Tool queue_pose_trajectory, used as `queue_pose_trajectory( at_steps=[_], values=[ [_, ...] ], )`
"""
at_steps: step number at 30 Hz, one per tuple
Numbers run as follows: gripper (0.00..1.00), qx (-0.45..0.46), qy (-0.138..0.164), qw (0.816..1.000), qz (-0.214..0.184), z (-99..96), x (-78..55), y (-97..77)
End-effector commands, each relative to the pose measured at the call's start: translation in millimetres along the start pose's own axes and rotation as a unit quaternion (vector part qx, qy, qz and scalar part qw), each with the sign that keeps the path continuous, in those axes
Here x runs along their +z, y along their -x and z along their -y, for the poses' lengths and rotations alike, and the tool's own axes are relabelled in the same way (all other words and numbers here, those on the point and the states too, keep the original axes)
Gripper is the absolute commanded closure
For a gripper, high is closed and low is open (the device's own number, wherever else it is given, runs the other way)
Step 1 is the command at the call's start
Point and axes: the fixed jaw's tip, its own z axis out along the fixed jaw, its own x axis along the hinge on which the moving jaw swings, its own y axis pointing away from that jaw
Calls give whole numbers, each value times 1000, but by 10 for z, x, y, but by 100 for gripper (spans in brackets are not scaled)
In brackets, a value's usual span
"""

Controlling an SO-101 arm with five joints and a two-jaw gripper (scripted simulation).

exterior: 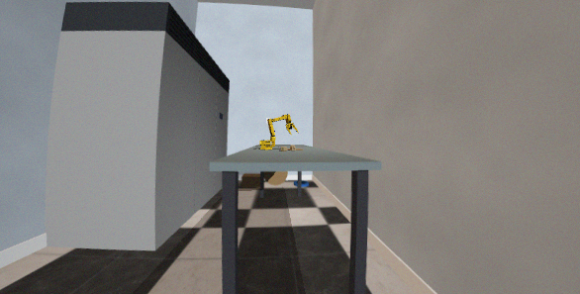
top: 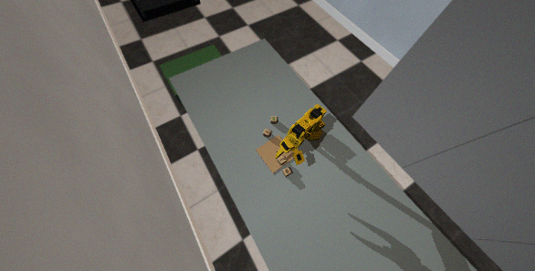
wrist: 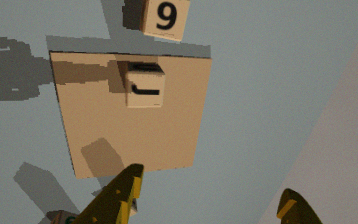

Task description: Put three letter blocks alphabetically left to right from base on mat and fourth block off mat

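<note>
gripper (wrist: 208,200) partly open, holding nothing, raised above the mat's (wrist: 106,125) near edge. one lettered block (wrist: 145,89) lies on the mat near its far edge. block marked 9 (wrist: 165,19) sits on the table (wrist: 281,75) just beyond that edge. two more blocks (top: 274,119) (top: 267,132) lie off the mat, past the opposite edge.

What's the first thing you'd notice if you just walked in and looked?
The bright yellow arm stands out on the long grey table, reaching over a tan mat. One block sits on the mat, and a block marked 9 lies just off it. The gripper hangs open above, holding nothing.
</note>
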Motion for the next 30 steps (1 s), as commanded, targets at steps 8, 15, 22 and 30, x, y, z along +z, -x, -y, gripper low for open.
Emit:
queue_pose_trajectory(
  at_steps=[8,15,22,30],
  values=[
    [65,0,-162,986,46,110,-553,39],
    [65,0,-167,985,47,108,-570,38],
    [65,44,-168,984,41,129,-560,-44],
    [65,215,-178,960,18,179,-533,-381]
  ],
)
